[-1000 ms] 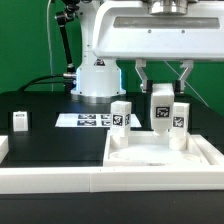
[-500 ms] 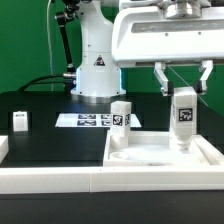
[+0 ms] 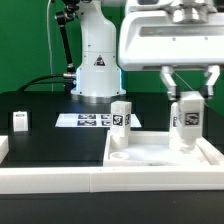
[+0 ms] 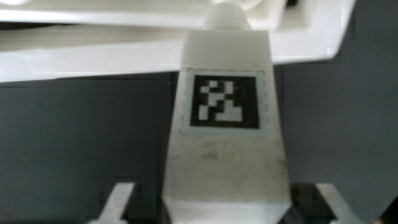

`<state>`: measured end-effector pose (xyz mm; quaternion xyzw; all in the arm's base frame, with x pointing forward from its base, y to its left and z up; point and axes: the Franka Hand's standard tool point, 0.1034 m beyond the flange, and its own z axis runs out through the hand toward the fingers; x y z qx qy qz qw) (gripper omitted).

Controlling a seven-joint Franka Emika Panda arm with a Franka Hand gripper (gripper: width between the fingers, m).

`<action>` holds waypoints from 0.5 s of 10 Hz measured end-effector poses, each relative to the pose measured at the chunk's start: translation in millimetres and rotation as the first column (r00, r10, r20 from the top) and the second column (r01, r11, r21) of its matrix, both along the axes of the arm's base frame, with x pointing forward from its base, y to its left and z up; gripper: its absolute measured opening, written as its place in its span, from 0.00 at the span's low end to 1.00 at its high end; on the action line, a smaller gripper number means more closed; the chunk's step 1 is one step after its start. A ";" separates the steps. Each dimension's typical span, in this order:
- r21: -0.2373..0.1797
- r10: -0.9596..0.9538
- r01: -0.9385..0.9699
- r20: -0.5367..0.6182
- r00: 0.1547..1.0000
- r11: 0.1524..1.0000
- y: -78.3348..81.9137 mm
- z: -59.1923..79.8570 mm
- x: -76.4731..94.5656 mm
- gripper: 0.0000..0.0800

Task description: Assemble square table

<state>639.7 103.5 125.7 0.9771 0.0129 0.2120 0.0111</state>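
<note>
The square table top (image 3: 150,160) lies flat at the front of the exterior view's right, recessed face up. My gripper (image 3: 189,95) is shut on a white tagged leg (image 3: 186,122) and holds it upright over the top's near right corner. Whether the leg's lower end touches the top I cannot tell. In the wrist view the same leg (image 4: 226,110) fills the middle between my fingers (image 4: 121,200), its pegged end pointing at the table top (image 4: 107,55). A second leg (image 3: 122,114) stands at the top's far left corner.
A third leg (image 3: 19,121) stands alone on the black board at the exterior view's left. The marker board (image 3: 88,120) lies flat behind the table top. A long white rail (image 3: 50,180) runs along the front. The robot base (image 3: 97,75) stands at the back.
My gripper has carried the held leg towards the exterior view's right, from over the middle of the table top to its near right corner, and a little lower.
</note>
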 end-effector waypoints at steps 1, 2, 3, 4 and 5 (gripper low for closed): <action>0.004 -0.010 0.010 0.003 1.000 1.000 -3.3 -1.0 -0.9 0.36; 0.004 -0.007 0.007 0.003 1.000 1.000 -1.8 -0.8 -0.8 0.36; 0.005 -0.007 0.006 0.010 1.000 1.000 -1.4 -0.7 -0.2 0.36; 0.006 -0.005 0.005 0.022 1.000 1.000 -1.4 -1.2 0.4 0.36; 0.007 -0.007 0.007 0.022 1.000 1.000 -1.5 -1.4 0.2 0.36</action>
